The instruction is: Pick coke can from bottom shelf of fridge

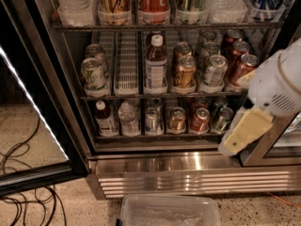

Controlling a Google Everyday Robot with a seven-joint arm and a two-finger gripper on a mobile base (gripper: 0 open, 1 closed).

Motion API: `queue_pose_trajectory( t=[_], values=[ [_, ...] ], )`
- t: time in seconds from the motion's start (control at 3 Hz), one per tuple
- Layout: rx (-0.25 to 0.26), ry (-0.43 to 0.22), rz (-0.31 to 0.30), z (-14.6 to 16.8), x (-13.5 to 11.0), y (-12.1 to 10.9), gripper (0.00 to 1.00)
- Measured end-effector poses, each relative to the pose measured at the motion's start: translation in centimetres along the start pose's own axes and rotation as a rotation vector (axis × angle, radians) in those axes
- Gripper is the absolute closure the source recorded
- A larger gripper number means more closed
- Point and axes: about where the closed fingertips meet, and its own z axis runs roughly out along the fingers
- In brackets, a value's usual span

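The coke can [200, 120] is a small red can standing on the bottom shelf [155, 137] of the fridge [188, 171], fifth lane from the left. A gold-brown can [177, 120] is on its left and a green-and-silver can [222, 119] on its right. My gripper [241, 134], cream-coloured under a white arm [277, 86], hangs at the right in front of the fridge's right frame. It is to the right of the coke can, at about shelf height, and apart from it.
The bottom shelf also holds two bottles [106, 119] and a silver can [152, 120]. The middle shelf [155, 94] carries more cans and a bottle. The glass door [33, 102] stands open at left. Cables [23, 197] lie on the floor. A clear plastic bin [169, 212] sits below the fridge base.
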Motion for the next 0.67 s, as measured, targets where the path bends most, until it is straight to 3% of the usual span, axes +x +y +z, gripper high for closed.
queue_pose_trajectory(
  t=[0.33, 0.67],
  values=[
    [-0.068, -0.125, 0.126, 5.35, 0.90, 2.16, 0.00],
    [-0.069, -0.161, 0.150, 5.46, 0.18, 2.29, 0.00]
  ],
)
